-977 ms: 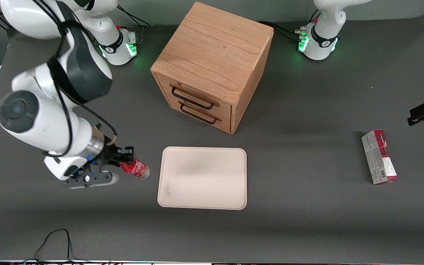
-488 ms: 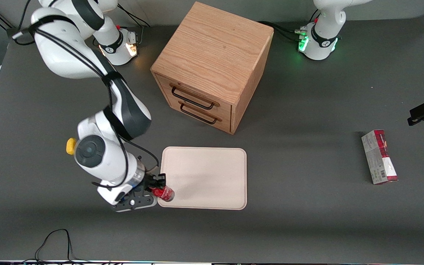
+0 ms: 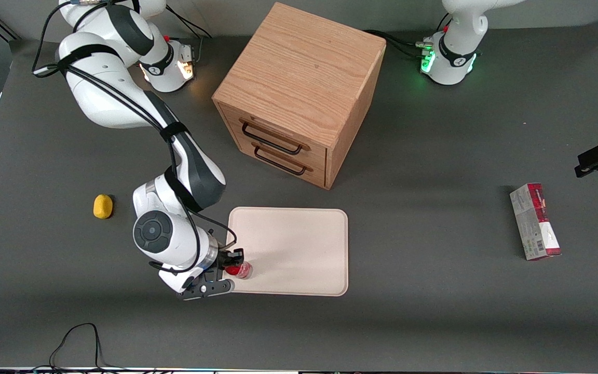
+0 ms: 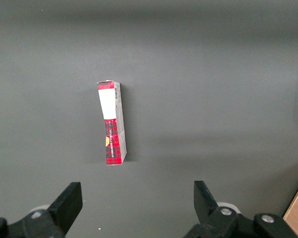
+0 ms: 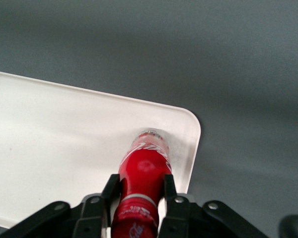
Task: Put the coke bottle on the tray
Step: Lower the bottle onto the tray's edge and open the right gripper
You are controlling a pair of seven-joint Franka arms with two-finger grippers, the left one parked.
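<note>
One small red coke bottle [image 3: 239, 269] is clamped between the two black fingers [image 5: 168, 191] of the tool [image 3: 232, 263], which grip it on both sides of its red body. In the front view the tool hangs over the corner of the tray [image 3: 299, 244] nearest the front camera and toward the working arm's end of the counter [image 3: 434, 311]. The bottle's clear base points down at the cream surface close to that rounded corner, inside the low rim; whether the base touches the tray cannot be told. In the right wrist view the coke bottle [image 5: 144, 183] shows white lettering near its base, and the tray [image 5: 54, 144] spreads pale and flat beneath it, its rim curving round just beside the bottle.

Nearer the working arm's end, level with the tray's farther edge, a small yellow object [image 3: 103, 206] lies alone on the dark counter, well apart from the tray.

Toward the parked arm's end, a red-and-grey carton [image 3: 535, 221] lies flat on the counter, well apart from everything else; the left wrist view shows the same carton [image 4: 112, 122] lying with a white panel at one end.

Farther from the front camera than the tray stands a wooden drawer cabinet [image 3: 299, 88], its two drawers shut, each with a dark handle, its front turned obliquely toward the tray.
</note>
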